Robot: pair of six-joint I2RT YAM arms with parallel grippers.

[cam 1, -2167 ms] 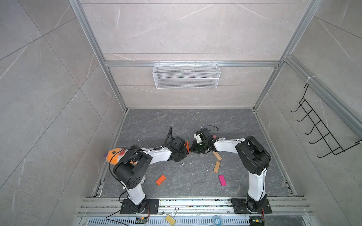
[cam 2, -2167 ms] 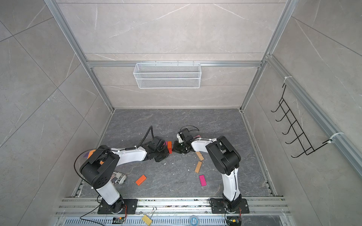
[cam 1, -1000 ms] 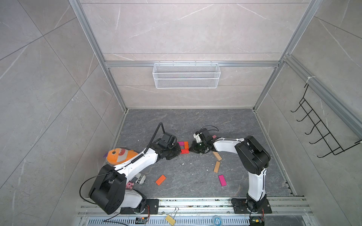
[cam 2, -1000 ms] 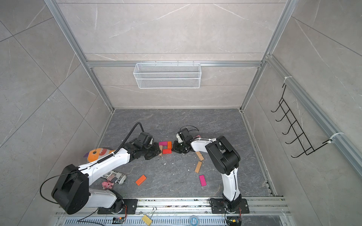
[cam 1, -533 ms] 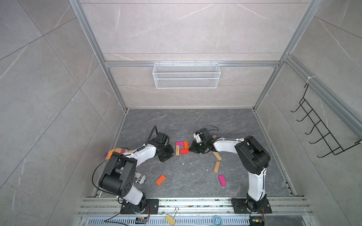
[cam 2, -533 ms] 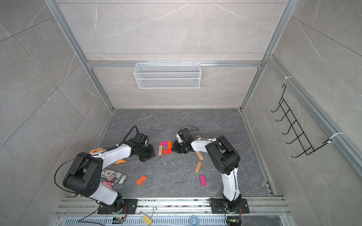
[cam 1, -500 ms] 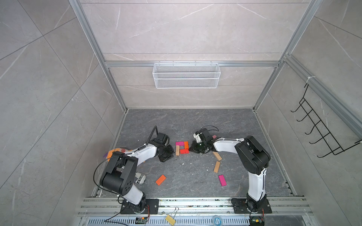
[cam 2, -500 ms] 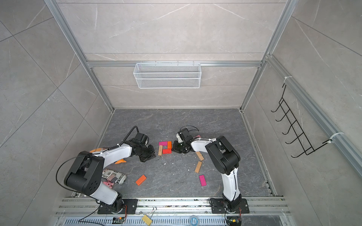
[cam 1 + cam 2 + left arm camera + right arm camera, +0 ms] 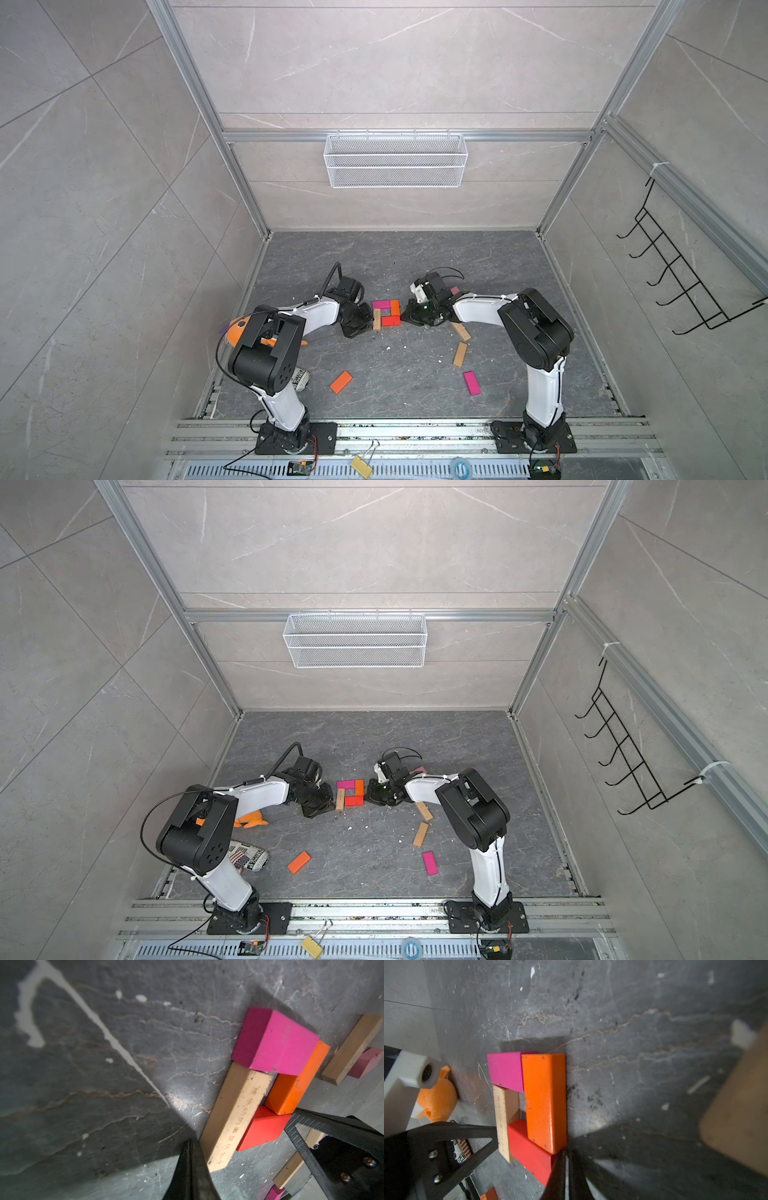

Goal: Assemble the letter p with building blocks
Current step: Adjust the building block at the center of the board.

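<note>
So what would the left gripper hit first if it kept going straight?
Likely the grey floor: the left gripper points steeply down, its shut tip hard beside the tan block, perhaps touching it; depth is unclear.

Orange plush fish [image 9: 237, 331]: mostly hidden behind L arm [image 9: 266, 353], both top views. Patterned pouch [image 9: 249, 859]: partly covered by same arm. Light pink block [image 9: 455, 290]: only a corner vis. past R arm [image 9: 482, 309]. Tan block [image 9: 737, 1105]: blurred, cut off by frame edge, right wrist view. Stamped chars on tan stem [image 9: 239, 1113]: too blurred to read. L claw [image 9: 191, 1153]: tips only in frame, left wrist view.
</note>
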